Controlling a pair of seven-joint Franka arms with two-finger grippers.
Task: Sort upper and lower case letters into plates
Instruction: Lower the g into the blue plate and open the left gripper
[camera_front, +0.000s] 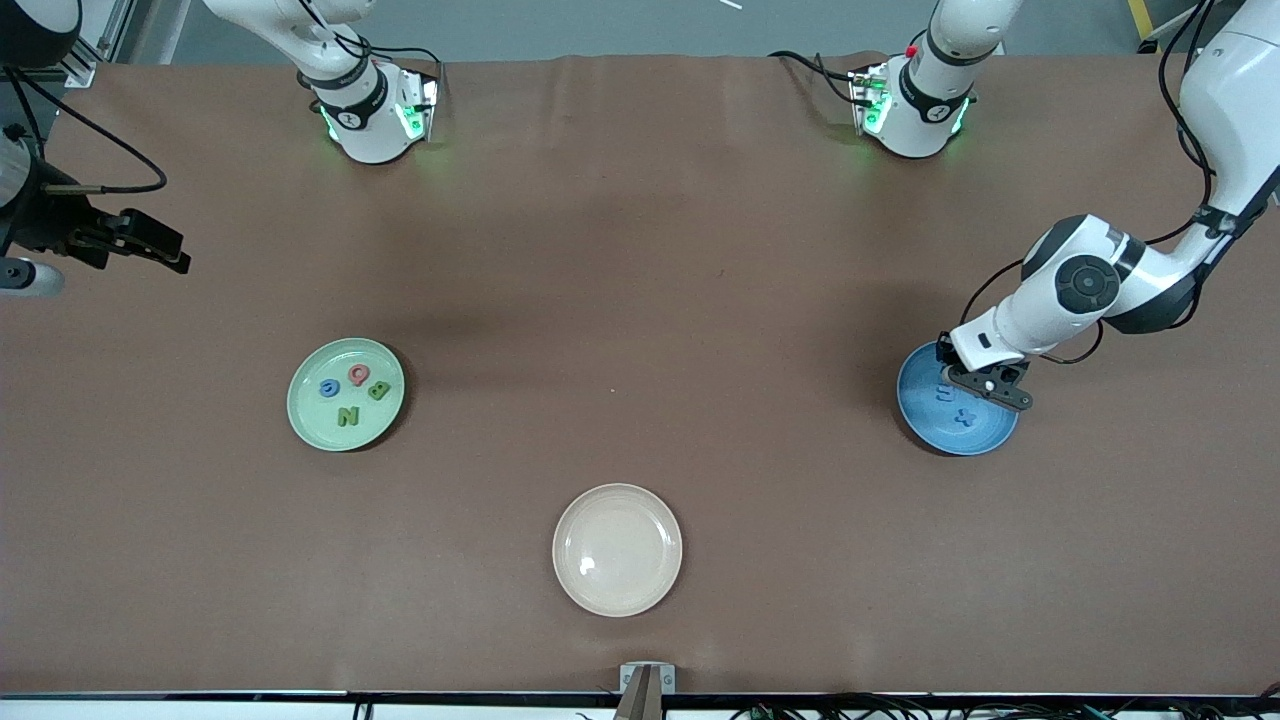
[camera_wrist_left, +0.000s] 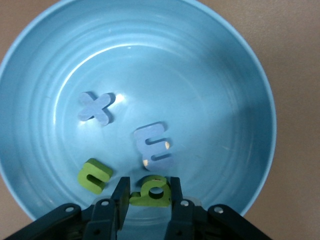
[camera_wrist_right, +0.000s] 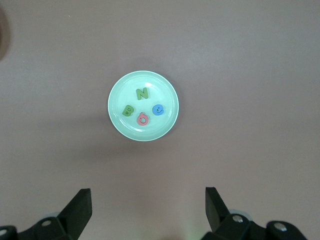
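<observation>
With the left hand (camera_wrist_left: 148, 196) low in the sky-blue round plate (camera_wrist_left: 235, 100), pinching the small green flat toy letter b (camera_wrist_left: 151, 192), it should release gently beside the blue m (camera_wrist_left: 152, 146), while the right hand (camera_wrist_right: 147, 207) waits wide apart.

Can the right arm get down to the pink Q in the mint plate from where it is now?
Probably yes. The right gripper hangs open, high over bare table beside the mint plate, and the pink Q lies uncovered among the other capitals. Nothing stands between them.
</observation>
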